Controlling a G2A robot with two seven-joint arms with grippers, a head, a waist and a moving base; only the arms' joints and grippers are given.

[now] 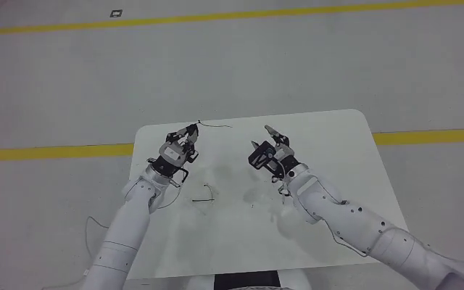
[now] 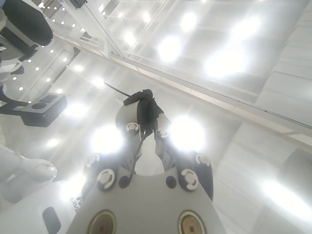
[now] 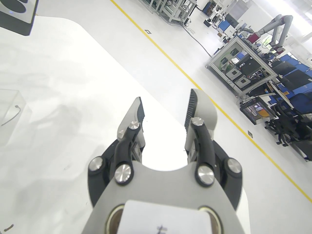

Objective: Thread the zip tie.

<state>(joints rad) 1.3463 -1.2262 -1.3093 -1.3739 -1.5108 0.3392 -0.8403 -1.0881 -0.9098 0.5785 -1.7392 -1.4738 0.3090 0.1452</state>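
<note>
**Holding the zip tie aloft, ready for the second arm**

Left: the left gripper [image 1: 193,129] is raised above the far part of the desk [image 1: 326,145], its jaws clamped together on one end of the black zip tie [image 1: 217,125]. The rest of the tie sticks out past the jaws as a thin free strand, in mid-air, pointing toward the other arm. This pose probably offers the loose end where it can be taken and fed back through the head. Whether the pinched end is the head or the tip cannot be told. In the left wrist view the gripper points up at the ceiling, and a dark strand runs down between its fingers.

Centre: a second tie [image 1: 210,194] lies loose and curved on the desk, nearer the robot, well apart from both grippers.

Right: the right gripper [image 1: 261,138] is raised at about the same height, facing the left one across a gap. Its jaws stand apart and hold nothing, likely so that they can close on the free strand. Threading has apparently not begun, since no loop is formed.

Surface and room: the desk is white, smooth and round-cornered. It stands on a pale grey floor crossed by yellow lines [image 1: 217,16]. Beyond them are metal equipment racks [image 3: 243,64] and office chairs [image 3: 292,127], and bright lamps cover the ceiling.
</note>
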